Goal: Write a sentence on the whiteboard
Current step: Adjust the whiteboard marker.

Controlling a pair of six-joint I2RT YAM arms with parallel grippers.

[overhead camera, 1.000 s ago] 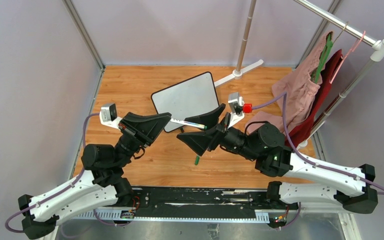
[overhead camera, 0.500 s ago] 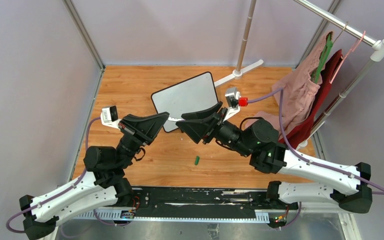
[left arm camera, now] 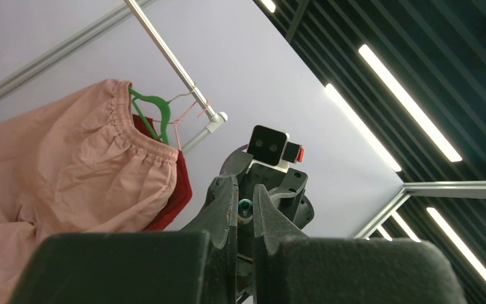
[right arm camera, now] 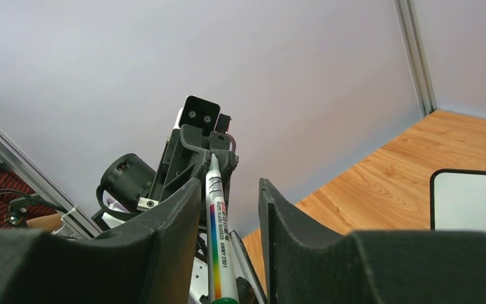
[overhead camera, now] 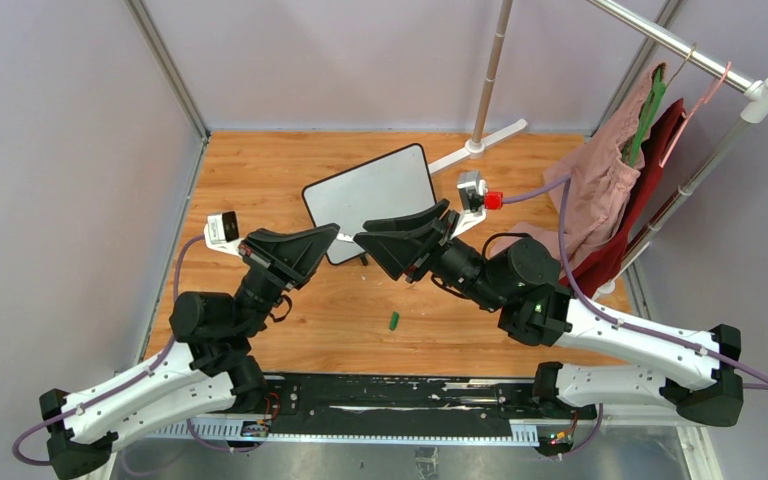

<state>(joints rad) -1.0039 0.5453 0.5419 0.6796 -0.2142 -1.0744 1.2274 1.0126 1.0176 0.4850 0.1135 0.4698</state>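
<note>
The whiteboard (overhead camera: pixel 370 195) lies tilted on the wooden table, its face blank; no sentence shows on it. Its corner also appears at the right of the right wrist view (right arm camera: pixel 474 202). My left gripper (overhead camera: pixel 334 236) is shut on a white marker (right arm camera: pixel 218 240) and holds it level toward the right arm. The marker's green tip (left arm camera: pixel 245 204) shows end-on between the left gripper's (left arm camera: pixel 245 187) fingers. My right gripper (overhead camera: pixel 361 241) meets the left one tip to tip. Its jaws (right arm camera: pixel 228 185) straddle the marker's barrel, which lies close to one finger with a gap to the other.
A small green cap (overhead camera: pixel 394 321) lies on the table in front of the arms. A clothes rack with pink and red garments (overhead camera: pixel 610 190) stands at the right. A pole stand (overhead camera: pixel 475 147) rises behind the board.
My right gripper has moved back toward the left gripper, come over the marker's free end and narrowed its jaws. The left arm has barely moved.
</note>
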